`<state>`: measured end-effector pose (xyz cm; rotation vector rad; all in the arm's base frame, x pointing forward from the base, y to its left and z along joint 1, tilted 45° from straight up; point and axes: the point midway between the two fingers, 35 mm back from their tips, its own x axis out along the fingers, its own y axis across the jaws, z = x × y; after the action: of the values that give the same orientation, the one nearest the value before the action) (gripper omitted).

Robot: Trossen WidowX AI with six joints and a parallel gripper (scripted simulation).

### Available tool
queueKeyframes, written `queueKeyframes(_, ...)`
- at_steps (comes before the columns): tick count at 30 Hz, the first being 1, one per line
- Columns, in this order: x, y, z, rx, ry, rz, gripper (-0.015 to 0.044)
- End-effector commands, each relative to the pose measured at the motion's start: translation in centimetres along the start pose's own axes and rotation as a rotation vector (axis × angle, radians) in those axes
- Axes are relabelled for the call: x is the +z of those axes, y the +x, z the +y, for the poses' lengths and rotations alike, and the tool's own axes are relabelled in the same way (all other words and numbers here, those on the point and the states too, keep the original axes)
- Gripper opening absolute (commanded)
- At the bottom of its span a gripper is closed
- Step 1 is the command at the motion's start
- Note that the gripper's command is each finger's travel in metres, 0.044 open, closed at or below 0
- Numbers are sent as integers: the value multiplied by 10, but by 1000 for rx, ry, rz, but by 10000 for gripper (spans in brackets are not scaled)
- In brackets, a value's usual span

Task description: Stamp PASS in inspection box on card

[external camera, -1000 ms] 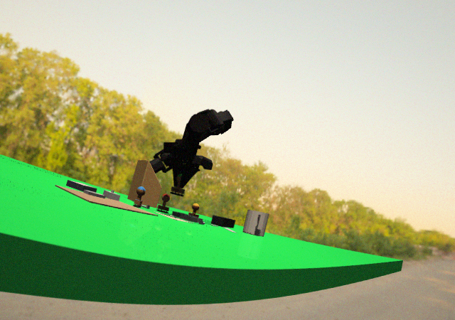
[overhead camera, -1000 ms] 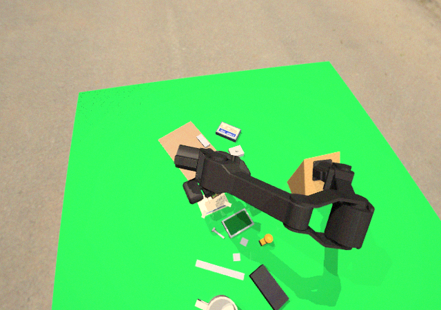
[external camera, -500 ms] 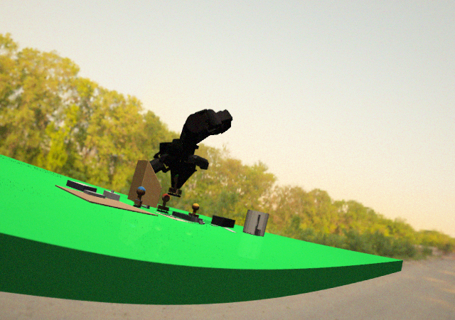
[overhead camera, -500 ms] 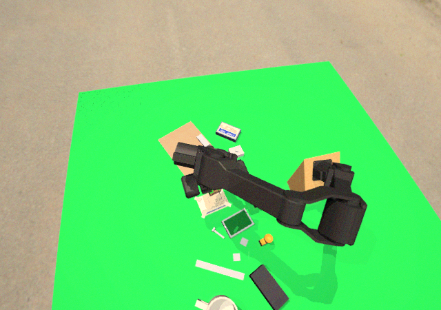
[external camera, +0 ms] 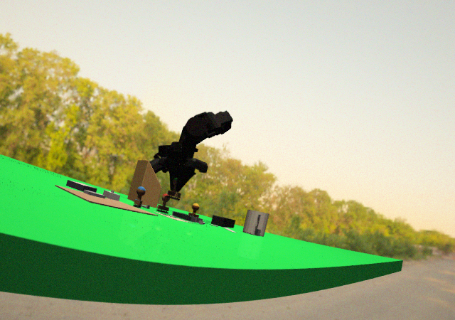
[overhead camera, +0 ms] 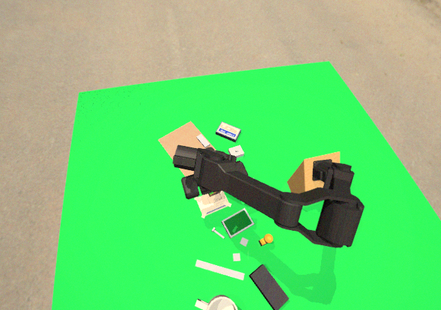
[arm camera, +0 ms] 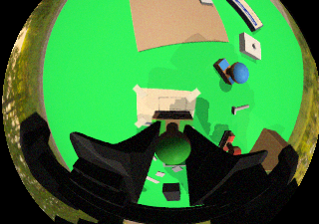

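Observation:
My gripper (external camera: 175, 189) (arm camera: 171, 126) is shut on the green-knobbed stamp (arm camera: 172, 150), whose dark block points down. It is held above the bench, over the near part of the cream card (overhead camera: 216, 207) (arm camera: 148, 101) in the wrist view. The card lies flat with taped corners. A thin outlined box shows on it, partly shaded and partly hidden by the stamp block; whether it holds a print cannot be told. The ink pad (overhead camera: 242, 220), green with a grey rim, lies beside the card. The stamp's lettering is not visible.
A blue-knobbed stamp (external camera: 140, 190) (arm camera: 239, 73), a red-knobbed stamp (external camera: 165, 198) and an orange-knobbed stamp (overhead camera: 268, 238) (external camera: 195, 206) stand nearby. A brown board (arm camera: 174, 20), tan wedge (overhead camera: 298, 178), dark block (overhead camera: 269, 286) and mug (external camera: 256, 222) also stand around.

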<state>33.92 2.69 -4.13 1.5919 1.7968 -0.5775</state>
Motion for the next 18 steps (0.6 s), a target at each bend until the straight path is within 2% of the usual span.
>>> queueKeyframes(1,-1,5,0,-4,0,3,0)
queueKeyframes(18,-1,16,0,-4,1,1,0)
